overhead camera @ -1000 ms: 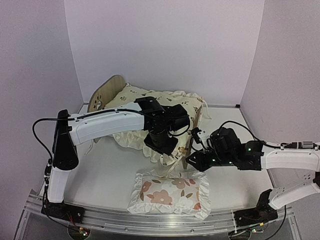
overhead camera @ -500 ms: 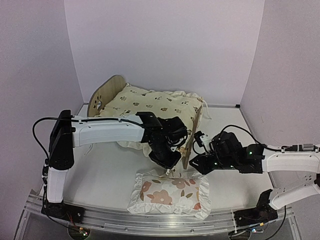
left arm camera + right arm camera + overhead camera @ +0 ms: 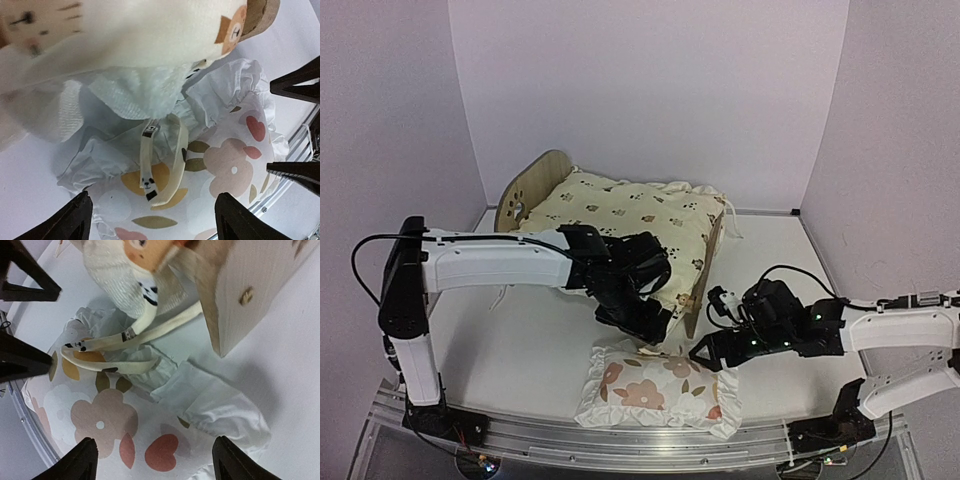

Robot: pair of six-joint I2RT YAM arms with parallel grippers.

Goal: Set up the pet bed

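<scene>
The pet bed stands at the back left. Its footboard faces right, and the footboard's wooden corner shows close up in the right wrist view. A cream animal-print cushion lies on the bed, and its tie strings hang over the near end. My left gripper hovers open above the flowered pillow, holding nothing. Just right of it, my right gripper is open over the pillow's right end and empty too.
The two grippers are close together at the bed's near corner. The left gripper's fingers show in the right wrist view. A metal rail runs along the table's front edge. Purple walls close in the back and both sides.
Both grippers have opened. The left one let go of the cushion's near corner, and the cushion now lies flatter on the bed. Both arms have drawn back toward the pillow.
</scene>
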